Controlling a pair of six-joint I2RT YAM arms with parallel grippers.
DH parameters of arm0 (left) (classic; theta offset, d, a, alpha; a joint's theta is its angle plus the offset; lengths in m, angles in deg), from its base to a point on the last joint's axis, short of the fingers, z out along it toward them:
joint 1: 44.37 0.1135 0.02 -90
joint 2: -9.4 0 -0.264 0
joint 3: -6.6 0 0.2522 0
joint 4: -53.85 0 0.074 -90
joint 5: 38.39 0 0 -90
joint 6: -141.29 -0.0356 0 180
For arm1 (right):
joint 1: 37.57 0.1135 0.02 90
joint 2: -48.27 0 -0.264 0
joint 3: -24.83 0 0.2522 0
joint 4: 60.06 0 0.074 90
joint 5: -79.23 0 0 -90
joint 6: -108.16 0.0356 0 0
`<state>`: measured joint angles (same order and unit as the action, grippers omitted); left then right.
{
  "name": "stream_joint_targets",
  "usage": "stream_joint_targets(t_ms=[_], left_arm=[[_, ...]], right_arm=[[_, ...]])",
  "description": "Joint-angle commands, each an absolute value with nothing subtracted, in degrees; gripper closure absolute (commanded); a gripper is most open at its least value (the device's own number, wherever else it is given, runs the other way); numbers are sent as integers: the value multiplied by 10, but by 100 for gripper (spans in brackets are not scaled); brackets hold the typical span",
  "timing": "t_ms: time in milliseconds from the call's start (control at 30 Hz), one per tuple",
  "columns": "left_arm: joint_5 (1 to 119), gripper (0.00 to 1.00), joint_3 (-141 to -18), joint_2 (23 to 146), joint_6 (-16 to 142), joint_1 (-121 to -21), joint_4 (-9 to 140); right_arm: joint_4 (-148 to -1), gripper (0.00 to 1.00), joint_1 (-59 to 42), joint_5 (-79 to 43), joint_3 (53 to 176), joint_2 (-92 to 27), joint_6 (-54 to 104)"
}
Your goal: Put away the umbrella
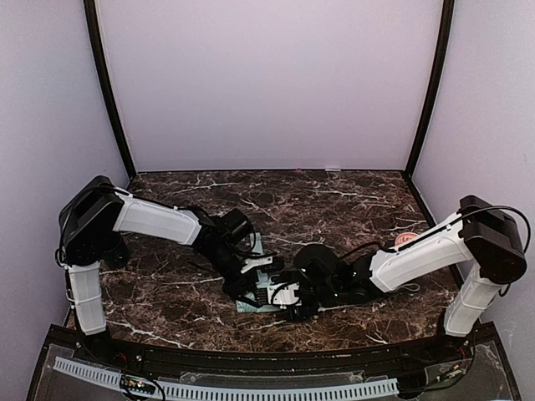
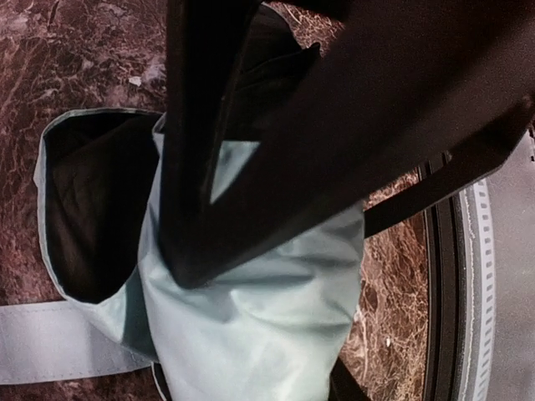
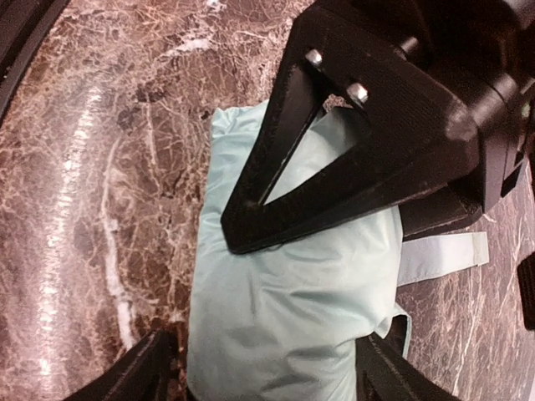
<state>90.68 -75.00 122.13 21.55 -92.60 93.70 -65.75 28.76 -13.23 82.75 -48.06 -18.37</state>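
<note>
The umbrella (image 1: 247, 305) lies folded on the marble table, a pale mint bundle with black lining. In the left wrist view the umbrella (image 2: 259, 334) sits squeezed between my left gripper's (image 2: 249, 386) fingers, which touch both of its sides. My left gripper (image 1: 255, 280) meets my right gripper (image 1: 284, 296) over it at the table's near middle. In the right wrist view the umbrella (image 3: 284, 317) lies between my right gripper's (image 3: 267, 372) widely spread fingers, with a small gap on one side. Each wrist view shows the other gripper's black finger across the bundle. The shaft and handle are hidden.
A pale strap (image 3: 443, 255) trails from the bundle onto the table; it also shows in the left wrist view (image 2: 50, 342). An orange-red ball (image 1: 407, 240) lies by the right arm. The table's near rim (image 2: 447, 276) runs close to the bundle.
</note>
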Motion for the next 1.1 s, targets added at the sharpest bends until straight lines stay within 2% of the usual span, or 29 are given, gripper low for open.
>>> stream_joint_targets(t_ms=[0,100,200,300,400,467,500,567,633,733,800,867,900,1067], left_arm=[[857,92,-712,1281,224,-929,1047],[872,83,-723,1280,225,-924,1053],[885,65,-723,1258,234,-914,1042],[857,39,-706,1207,247,-908,994],[827,23,-668,1120,272,-895,915],[882,13,-635,1055,302,-858,855],[939,11,-622,1020,325,-829,822],[977,9,-602,996,380,-791,761],[948,10,-616,1011,430,-773,741],[843,14,-695,1089,477,-771,804],[782,13,-741,1137,492,-772,832],[722,3,-775,1175,492,-772,840],[703,1,-794,1192,486,-772,846],[665,2,-907,1276,465,-779,923]], right_arm=[[-671,34,294,-134,870,-523,-197],[-690,53,295,-143,879,-531,-195],[-716,69,295,-138,877,-533,-188],[-759,77,293,-135,889,-543,-169],[-792,80,292,-140,897,-547,-155],[-798,80,292,-131,895,-543,-152],[-794,80,292,-125,889,-541,-152],[-784,81,295,-118,881,-535,-156],[-770,82,296,-116,876,-533,-157],[-752,82,301,-106,870,-533,-170],[-753,83,305,-101,872,-535,-180],[-758,83,307,-99,874,-536,-187],[-759,83,308,-98,874,-536,-189],[-765,84,310,-102,875,-536,-187]])
